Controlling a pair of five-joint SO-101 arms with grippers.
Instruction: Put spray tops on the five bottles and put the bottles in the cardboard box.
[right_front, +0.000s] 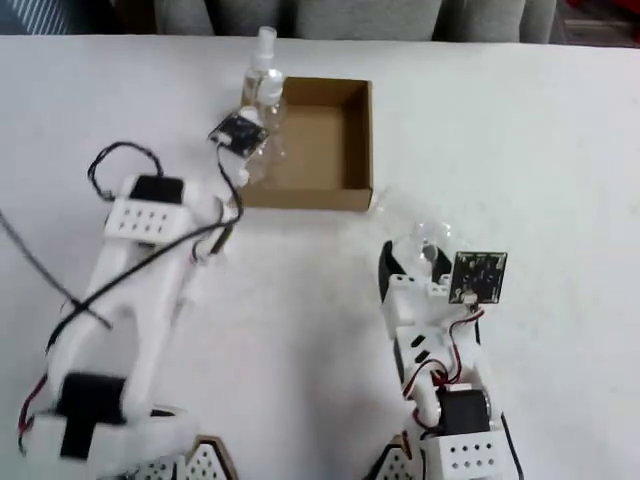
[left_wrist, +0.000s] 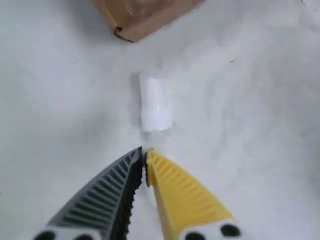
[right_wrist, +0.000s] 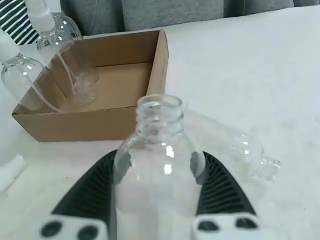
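Left wrist view: top (left_wrist: 154, 105) is lying flat just ahead of left gripper (left_wrist: 144, 152), jaws pressed together.
Its long axis is running in line with them, toward the box (left_wrist: 145, 20) (left arm nearer); right gripper (right_wrist: 160, 167) is pinching an uncapped upright bottle (right_wrist: 159, 120).

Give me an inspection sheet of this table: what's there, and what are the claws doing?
Surface: white table, no spills seen.
Job's things: cardboard box open; topped bottles, three, upright at its left side; held bottle topless; lying bottle topless, on the table; spray top loose on the table.
Clutter: nothing seen.
Grippers: left gripper shut, empty, just short of the spray top; right gripper shut on the held bottle.
Cables: black cable looped by the left arm; red and white wires on the right arm.
Surroundings: grey seats behind the table.
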